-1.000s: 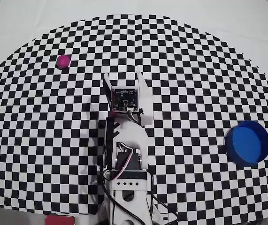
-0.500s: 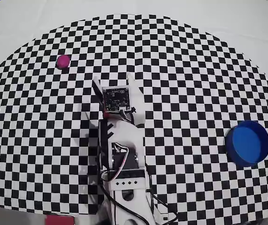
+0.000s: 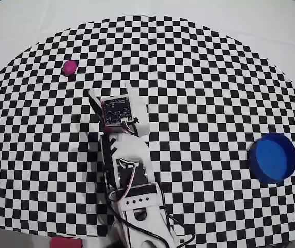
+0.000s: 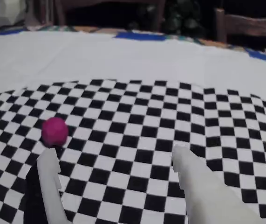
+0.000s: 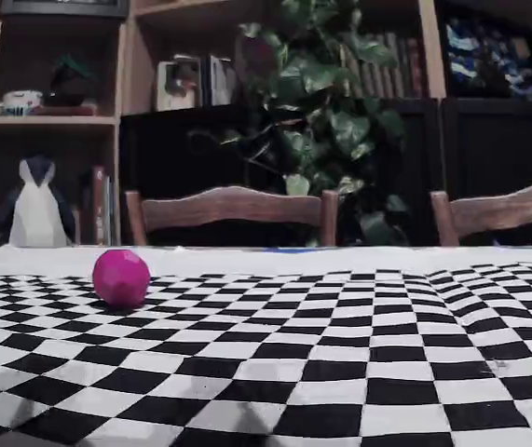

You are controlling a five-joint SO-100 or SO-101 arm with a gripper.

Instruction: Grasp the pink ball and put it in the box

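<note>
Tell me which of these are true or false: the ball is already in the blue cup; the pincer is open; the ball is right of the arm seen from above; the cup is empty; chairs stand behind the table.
1. The pink ball is already in the blue cup. False: it lies on the checkered mat, far from the cup.
2. The pincer is open. True: its fingers stand apart and hold nothing.
3. In the overhead view the ball is right of the arm. False: it lies up and to the left.
4. The cup looks empty. True.
5. Wooden chairs stand behind the table. True, in the fixed view.
</note>
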